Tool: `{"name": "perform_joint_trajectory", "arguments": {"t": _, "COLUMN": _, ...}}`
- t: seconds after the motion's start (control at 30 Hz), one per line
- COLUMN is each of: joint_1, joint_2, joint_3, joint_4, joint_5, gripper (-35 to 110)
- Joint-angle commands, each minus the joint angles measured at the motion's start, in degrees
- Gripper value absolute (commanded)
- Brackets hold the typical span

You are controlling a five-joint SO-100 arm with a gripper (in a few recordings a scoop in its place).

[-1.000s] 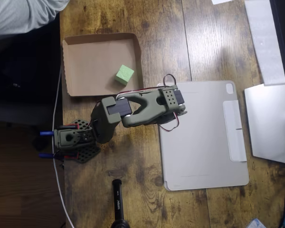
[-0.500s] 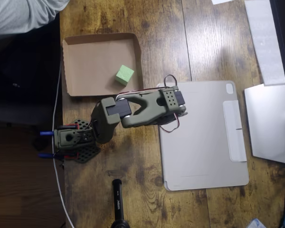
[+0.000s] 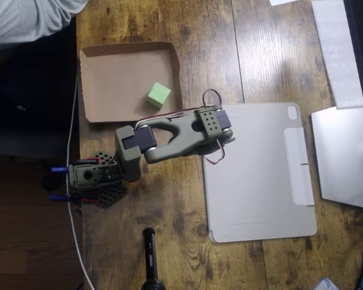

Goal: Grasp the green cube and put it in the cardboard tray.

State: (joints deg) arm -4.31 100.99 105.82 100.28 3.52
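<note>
Olive arm (image 3: 169, 136) folded back slightly toward its base since the earlier frame, dark wooden surface (image 3: 260, 54), grey-beige tablet cover (image 3: 260, 175) at right, cardboard tray (image 3: 109, 81) upper left, green cube (image 3: 158, 95) resting inside tray near its right edge, hand's state cannot be told.

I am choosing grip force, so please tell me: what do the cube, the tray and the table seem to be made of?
The cube looks like light-green foam: matte, no shine, slightly soft edges. The tray looks like plain brown cardboard: flat dull surface, low folded-up edges. The table seems to be wood or a wood-look top: dark brown planks with visible grain and knots; real or laminate is not clear.
</note>
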Motion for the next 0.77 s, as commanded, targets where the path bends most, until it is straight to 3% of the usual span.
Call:
{"name": "perform_joint_trajectory", "arguments": {"t": 0.0, "joint_1": -0.53, "joint_2": 2.2, "joint_3": 0.26, "joint_4": 0.35, "joint_5": -0.44, "gripper": 3}}
{"name": "perform_joint_trajectory", "arguments": {"t": 0.73, "joint_1": 0.44, "joint_2": 0.53, "joint_3": -0.53, "joint_4": 0.09, "joint_5": 0.0, "gripper": 3}}
